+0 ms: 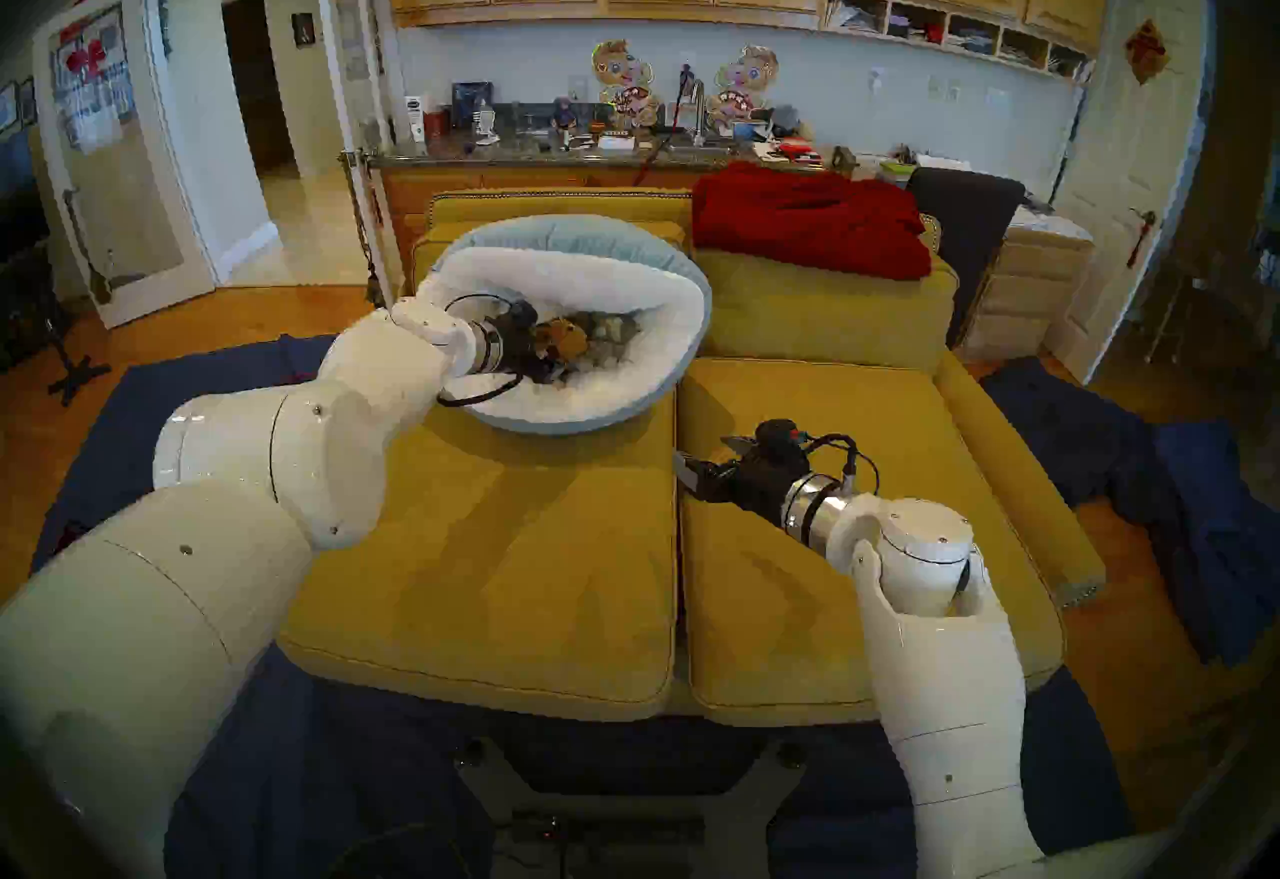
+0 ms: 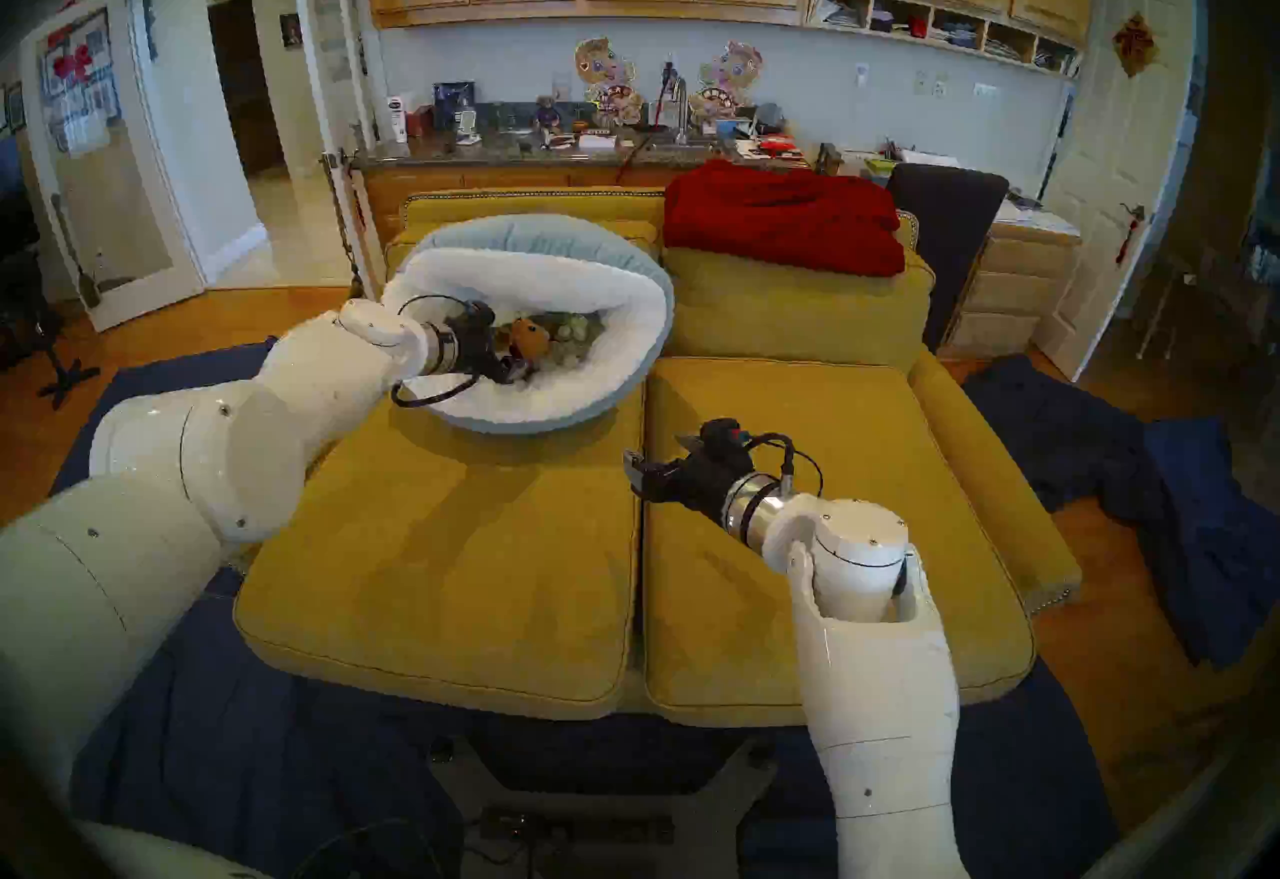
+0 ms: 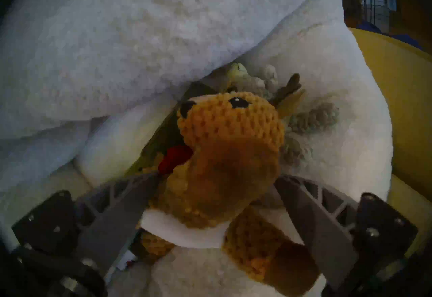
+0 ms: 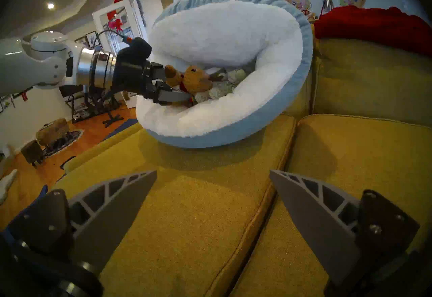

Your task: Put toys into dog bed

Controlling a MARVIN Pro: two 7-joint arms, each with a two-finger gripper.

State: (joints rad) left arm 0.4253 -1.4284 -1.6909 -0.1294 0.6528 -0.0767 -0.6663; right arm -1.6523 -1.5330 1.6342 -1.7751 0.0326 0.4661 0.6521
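Note:
The dog bed point(image 1: 575, 275), white fluffy inside and light blue outside, leans on the left back cushion of the yellow sofa. The brown antlered reindeer point(image 1: 564, 341) lies inside it, on other toys. Among these are a grey-beige lumpy plush point(image 4: 219, 90) and a pale green-white toy point(image 4: 236, 75); others are hidden. My left gripper point(image 1: 554, 358) reaches into the bed. In the left wrist view its fingers point(image 3: 131, 198) stand wide apart on either side of the reindeer point(image 3: 229, 137). My right gripper point(image 1: 699, 451) is open and empty over the gap between the seat cushions.
A red blanket point(image 1: 803, 219) lies over the right back cushion, with a dark chair back beside it. The yellow sofa seat point(image 1: 485, 545) spreads in front of me. Blue cloths point(image 1: 1177, 476) cover the floor around the sofa. A cluttered counter stands behind.

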